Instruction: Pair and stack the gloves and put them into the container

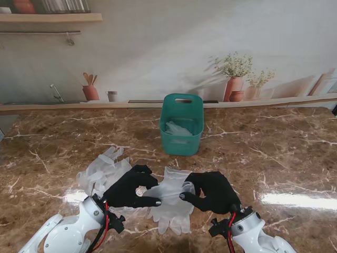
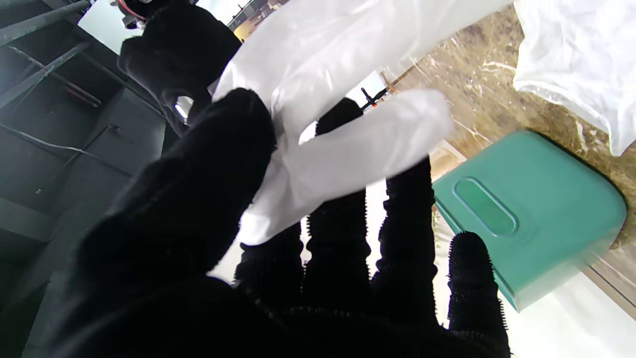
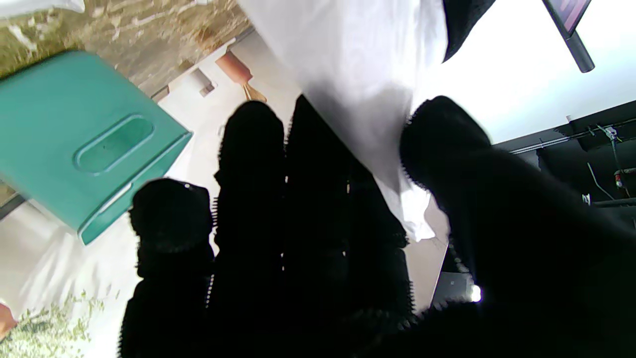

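Nearest to me, close to the worktop's (image 1: 295, 158) near edge, both black-gloved hands pinch one white glove (image 1: 171, 203) between them. The left hand (image 1: 129, 188) closes thumb and fingers on the glove's left side; the right hand (image 1: 213, 191) closes on its right side near the cuff. The glove's fingers are at the left hand, though I cannot tell whether their tips touch the marble. In the left wrist view the glove (image 2: 343, 99) drapes over the thumb and fingers of that hand (image 2: 278, 258), with the other hand dark behind it. In the right wrist view the white sheet (image 3: 367, 84) runs down between thumb and fingers of the right hand (image 3: 323, 238), and most of it is cut off by the picture's edge.

Just left of the left hand lies a loose heap of more gloves (image 1: 102, 168), partly hidden by that hand; how many are in it I cannot make out.

Farther off, toward the middle of the worktop's far edge, stands the green basket (image 1: 181, 142), upright, with a slot handle in its wall. Something pale lies inside, crumpled and hard to read. Nothing stands between the hands and the basket. The wrist views show the basket (image 2: 526, 214) (image 3: 84, 139) too.
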You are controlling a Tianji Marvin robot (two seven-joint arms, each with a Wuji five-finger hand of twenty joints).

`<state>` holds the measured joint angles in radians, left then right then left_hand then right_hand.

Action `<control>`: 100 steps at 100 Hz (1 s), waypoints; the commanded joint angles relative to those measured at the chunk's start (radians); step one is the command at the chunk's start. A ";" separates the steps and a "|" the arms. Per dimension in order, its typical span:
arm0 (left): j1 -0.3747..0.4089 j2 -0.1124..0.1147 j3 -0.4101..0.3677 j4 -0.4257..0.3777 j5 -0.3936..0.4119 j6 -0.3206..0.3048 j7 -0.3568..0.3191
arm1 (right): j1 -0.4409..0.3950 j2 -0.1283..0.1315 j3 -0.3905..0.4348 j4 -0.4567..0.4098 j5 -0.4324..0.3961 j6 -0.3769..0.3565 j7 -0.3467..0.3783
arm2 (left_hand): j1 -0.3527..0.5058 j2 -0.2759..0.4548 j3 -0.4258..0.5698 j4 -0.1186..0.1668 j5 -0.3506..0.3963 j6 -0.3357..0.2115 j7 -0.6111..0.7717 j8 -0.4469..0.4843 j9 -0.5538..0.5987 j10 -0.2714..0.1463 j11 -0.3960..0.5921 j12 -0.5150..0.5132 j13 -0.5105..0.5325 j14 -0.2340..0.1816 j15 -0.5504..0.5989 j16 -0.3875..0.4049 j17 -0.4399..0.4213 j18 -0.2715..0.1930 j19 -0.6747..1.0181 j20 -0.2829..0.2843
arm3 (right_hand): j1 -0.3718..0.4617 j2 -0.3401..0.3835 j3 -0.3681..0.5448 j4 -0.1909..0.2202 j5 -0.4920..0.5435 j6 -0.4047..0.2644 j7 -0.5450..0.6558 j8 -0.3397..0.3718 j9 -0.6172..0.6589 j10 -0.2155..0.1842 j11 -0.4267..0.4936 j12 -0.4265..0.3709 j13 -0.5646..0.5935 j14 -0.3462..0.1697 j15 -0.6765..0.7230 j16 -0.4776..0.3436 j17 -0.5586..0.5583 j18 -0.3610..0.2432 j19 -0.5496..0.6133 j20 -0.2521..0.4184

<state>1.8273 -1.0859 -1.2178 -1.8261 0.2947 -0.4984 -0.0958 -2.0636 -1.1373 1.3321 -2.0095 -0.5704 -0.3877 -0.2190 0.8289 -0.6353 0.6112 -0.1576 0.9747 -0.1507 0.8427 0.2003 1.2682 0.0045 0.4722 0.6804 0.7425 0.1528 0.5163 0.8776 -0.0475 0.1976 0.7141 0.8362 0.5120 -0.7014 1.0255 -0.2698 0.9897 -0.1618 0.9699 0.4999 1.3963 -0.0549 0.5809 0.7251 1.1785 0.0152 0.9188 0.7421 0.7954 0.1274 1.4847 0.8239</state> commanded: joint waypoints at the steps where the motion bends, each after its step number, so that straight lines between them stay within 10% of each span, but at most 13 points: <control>1: 0.026 0.008 0.001 -0.003 -0.014 -0.004 -0.020 | -0.039 0.009 0.006 -0.023 0.016 0.012 0.040 | -0.033 -0.020 0.035 -0.040 -0.006 -0.014 0.057 0.029 0.082 -0.032 0.016 -0.064 0.061 -0.017 0.012 -0.023 0.002 0.001 0.069 -0.018 | 0.011 -0.016 0.027 -0.024 0.020 0.007 0.039 -0.005 0.047 0.036 0.043 0.009 0.057 -0.020 0.021 0.026 0.024 0.009 0.062 -0.027; 43: 0.004 0.038 0.039 0.060 -0.156 0.067 -0.190 | -0.082 0.037 0.041 -0.088 0.116 0.191 0.243 | 0.004 0.101 -0.011 -0.038 -0.074 0.062 0.058 0.101 0.095 -0.010 0.034 -0.236 0.090 -0.017 0.005 -0.083 -0.008 -0.037 0.126 -0.074 | 0.026 -0.012 -0.001 -0.019 0.019 0.050 0.050 -0.035 0.052 0.029 0.140 0.012 0.107 -0.014 0.052 0.043 0.075 0.002 0.106 -0.050; 69: -0.056 0.035 0.079 0.143 -0.133 0.125 -0.194 | 0.053 0.046 -0.008 0.011 0.163 0.285 0.314 | 0.030 0.108 -0.126 -0.007 -0.148 0.050 -0.159 0.039 -0.159 0.005 -0.094 -0.126 -0.125 0.013 -0.087 -0.102 -0.039 -0.004 -0.029 -0.064 | 0.030 0.000 -0.009 -0.013 0.011 0.048 0.050 -0.036 0.048 0.027 0.151 0.012 0.092 -0.015 0.058 0.050 0.049 -0.004 0.106 -0.056; 100: -0.104 0.019 0.096 0.233 -0.173 0.171 -0.176 | 0.249 0.048 -0.105 0.205 0.189 0.264 0.336 | -0.128 0.112 0.070 0.043 -0.294 0.018 -0.505 0.033 -0.502 0.027 -0.144 -0.286 -0.309 -0.003 -0.199 -0.156 -0.057 -0.027 -0.234 -0.015 | 0.025 0.009 0.005 -0.009 -0.004 0.016 0.042 -0.011 0.039 0.023 0.150 0.034 0.024 -0.027 0.104 0.083 -0.021 -0.017 0.106 -0.050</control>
<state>1.7320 -1.0610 -1.1290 -1.6226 0.1428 -0.3342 -0.2769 -1.8428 -1.0878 1.2352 -1.8478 -0.3878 -0.1082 0.0916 0.7355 -0.5367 0.6745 -0.1261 0.7190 -0.0833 0.3673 0.2423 0.8385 0.0361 0.3646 0.4140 0.4887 0.1644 0.3565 0.7440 -0.0850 0.1961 0.5339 0.7967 0.5177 -0.6944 1.0211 -0.2698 0.9975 -0.1113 0.9946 0.4740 1.4025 -0.0531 0.7109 0.7385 1.2153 0.0243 0.9860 0.7961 0.7889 0.1360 1.5358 0.7869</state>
